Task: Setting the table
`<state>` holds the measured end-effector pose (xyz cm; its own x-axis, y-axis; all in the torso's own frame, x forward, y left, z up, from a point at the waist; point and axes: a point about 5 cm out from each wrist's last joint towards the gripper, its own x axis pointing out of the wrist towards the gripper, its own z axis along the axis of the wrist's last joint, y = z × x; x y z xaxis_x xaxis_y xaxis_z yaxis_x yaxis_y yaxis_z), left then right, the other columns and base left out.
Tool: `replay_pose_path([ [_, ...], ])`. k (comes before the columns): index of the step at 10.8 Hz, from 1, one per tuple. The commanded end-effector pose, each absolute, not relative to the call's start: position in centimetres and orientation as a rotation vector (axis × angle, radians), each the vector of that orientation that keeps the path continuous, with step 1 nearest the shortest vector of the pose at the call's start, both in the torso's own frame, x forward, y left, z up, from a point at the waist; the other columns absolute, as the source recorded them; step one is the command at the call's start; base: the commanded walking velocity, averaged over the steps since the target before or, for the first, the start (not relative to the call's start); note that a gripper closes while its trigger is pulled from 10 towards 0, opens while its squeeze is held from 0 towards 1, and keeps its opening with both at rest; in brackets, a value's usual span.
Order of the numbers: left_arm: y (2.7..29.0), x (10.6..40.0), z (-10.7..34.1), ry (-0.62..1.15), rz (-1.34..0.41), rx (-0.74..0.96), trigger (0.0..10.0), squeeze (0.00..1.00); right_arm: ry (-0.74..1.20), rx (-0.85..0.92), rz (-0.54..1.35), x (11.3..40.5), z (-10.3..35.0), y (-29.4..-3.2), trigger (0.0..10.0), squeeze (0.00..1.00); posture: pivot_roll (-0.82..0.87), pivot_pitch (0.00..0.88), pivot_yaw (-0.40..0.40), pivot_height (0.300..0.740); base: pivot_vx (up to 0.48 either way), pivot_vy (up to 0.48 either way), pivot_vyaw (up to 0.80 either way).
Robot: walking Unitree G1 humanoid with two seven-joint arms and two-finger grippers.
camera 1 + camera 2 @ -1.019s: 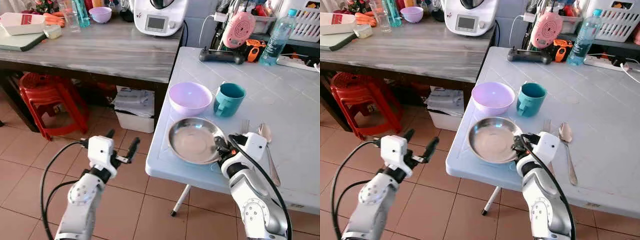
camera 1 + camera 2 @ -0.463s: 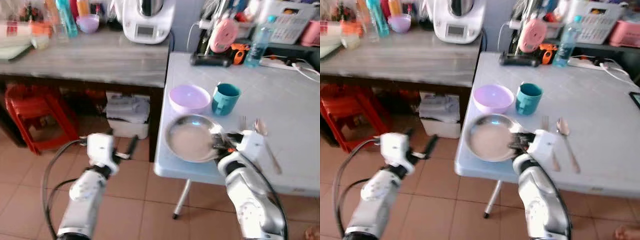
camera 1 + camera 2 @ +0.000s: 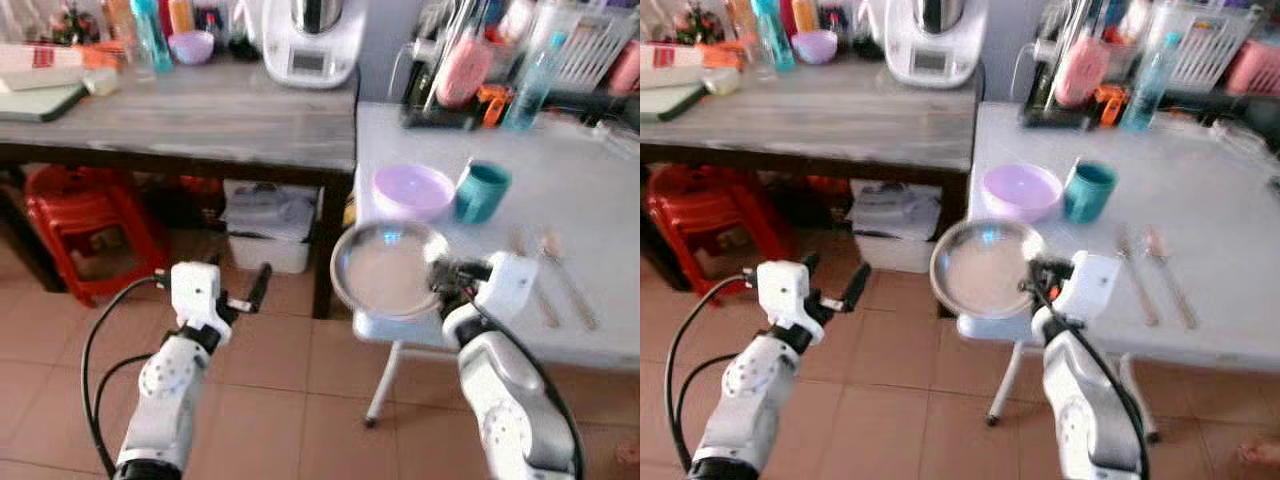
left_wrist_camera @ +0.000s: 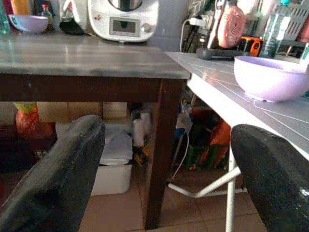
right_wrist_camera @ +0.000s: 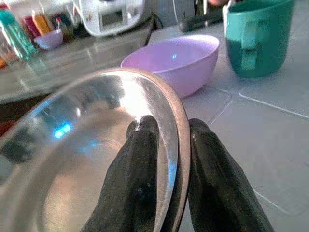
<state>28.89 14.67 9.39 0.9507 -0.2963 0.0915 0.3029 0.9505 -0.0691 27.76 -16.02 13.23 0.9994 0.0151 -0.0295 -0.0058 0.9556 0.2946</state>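
Note:
A round steel plate [image 3: 385, 268] is tilted and hangs out past the white table's [image 3: 590, 180] near left corner. My right gripper [image 3: 441, 279] is shut on the plate's rim. In the right wrist view its fingers [image 5: 140, 179] pinch the steel plate [image 5: 87, 164] from both sides. Behind the plate, a lilac bowl [image 3: 412, 190] and a teal cup [image 3: 480, 192] stand on the table. A fork [image 3: 1136, 278] and a spoon [image 3: 1170, 276] lie to the right. My left gripper [image 3: 238, 292] is open over the floor, holding nothing.
A grey wooden counter [image 3: 200, 105] stands to the left, carrying a white kitchen machine [image 3: 312, 40], bottles and a second lilac bowl [image 3: 190, 45]. Under it are a red stool [image 3: 75, 215] and a box of papers [image 3: 268, 225]. Clutter lines the white table's back edge.
The camera has moved and the picture has shifted. The plate, which lay flat on the table below the bowl, is now lifted, tilted and carried left past the table's edge.

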Motion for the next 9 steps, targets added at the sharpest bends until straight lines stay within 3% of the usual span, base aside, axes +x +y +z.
replay_pose_path([
  [1, 14.5, 29.1, 9.6, -0.086, -0.31, -0.067, 10.0, 0.0, 0.015, 0.286, -0.001, 27.6, 13.4, -16.2, 10.0, 0.0, 0.04, 0.018, -0.019, 0.74, 0.0, 0.435, 0.0],
  [5, 14.8, 29.2, 9.6, -0.095, -0.287, -0.06, 10.0, 0.0, -0.136, -0.032, -0.06, 26.6, 14.3, -17.9, 10.0, 0.0, 0.05, 0.011, -0.019, 0.74, 0.0, 0.433, 0.0],
  [9, 14.7, 29.5, 9.7, -0.101, -0.294, -0.052, 10.0, 0.0, -0.151, -0.049, -0.076, 26.1, 13.4, -17.9, 10.0, 0.0, 0.05, 0.007, -0.009, 0.74, 0.0, 0.431, 0.0],
])
